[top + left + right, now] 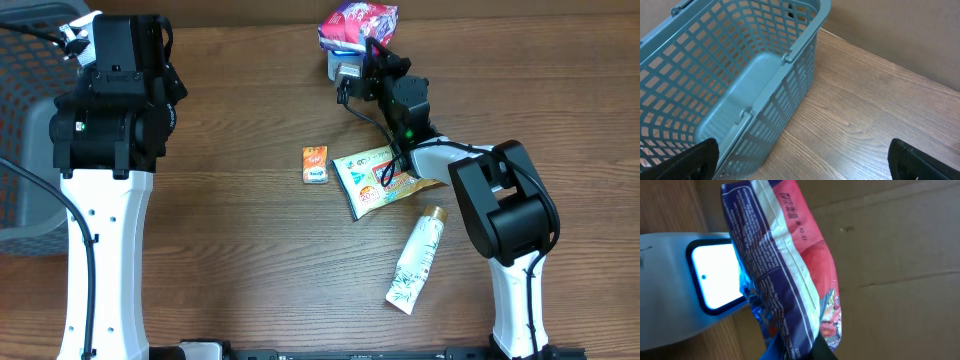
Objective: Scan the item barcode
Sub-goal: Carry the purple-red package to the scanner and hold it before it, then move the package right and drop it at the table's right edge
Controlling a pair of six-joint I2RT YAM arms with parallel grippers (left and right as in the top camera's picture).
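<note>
Snack bag (785,265) is held just in front of the scanner window (717,275) by the right tool (368,50), closed on it. The left tool (805,162) stands open, empty. Risk: barcode may be missed if the crumpled film is angled away.

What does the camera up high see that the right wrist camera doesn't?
Only overhead: the small orange box, the green-and-orange packet, the white tube and the grey basket. Only the right wrist: a glowing white scanner window and tiny print along the snack bag. Both: that red-and-purple snack bag, pinched in the right gripper.
</note>
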